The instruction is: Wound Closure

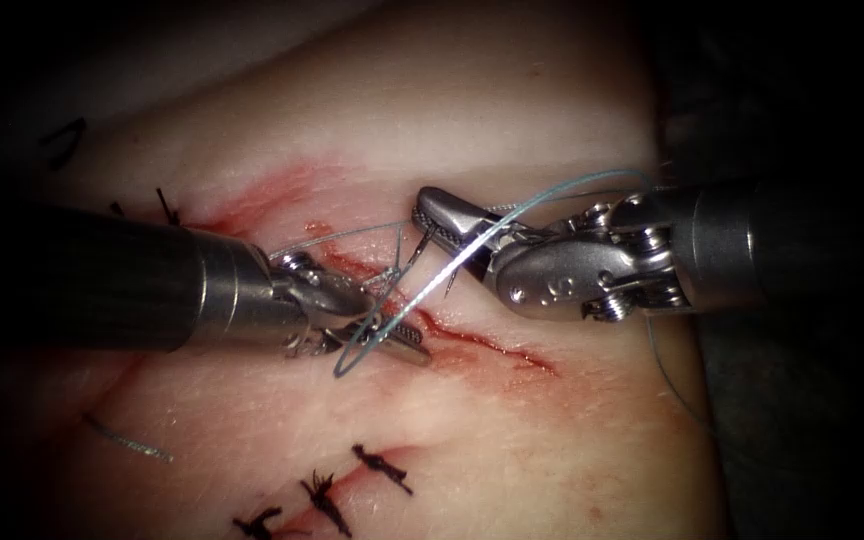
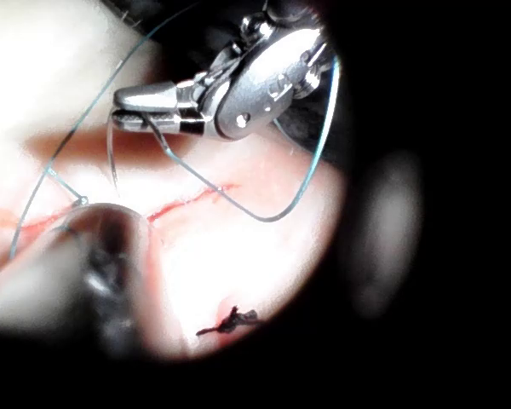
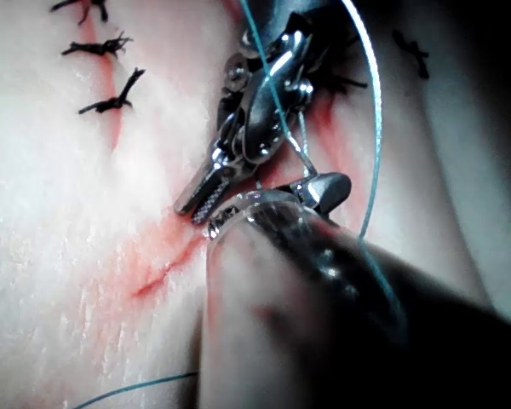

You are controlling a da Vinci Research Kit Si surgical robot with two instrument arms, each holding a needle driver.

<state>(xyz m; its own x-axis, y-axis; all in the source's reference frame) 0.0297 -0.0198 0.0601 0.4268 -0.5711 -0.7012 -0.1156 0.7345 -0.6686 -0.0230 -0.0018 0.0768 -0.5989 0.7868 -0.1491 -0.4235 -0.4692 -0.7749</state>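
The left tool [image 1: 397,325] lies low over the tissue [image 1: 512,130], closest to the lens. Its jaws are parted with the ridged inner faces showing, and they clamp nothing. A loop of pale thread [image 1: 472,250] drapes across its lower jaw and hangs just below it. The cut [image 1: 492,345] runs under these jaws and continues to their right, rimmed with red fluid [image 1: 272,195]. Below the jaws sit dark stitches [image 1: 382,465], and under the tool's shaft lies a loose cut end of thread [image 1: 127,440]. Just right of the left tool's tips, the thin dark needle [image 1: 415,248] hangs from the right tool [image 1: 424,215], whose jaws are closed on it near one end. Whether the needle's lower end enters the tissue cannot be told. The thread arcs back over the right tool's wrist.
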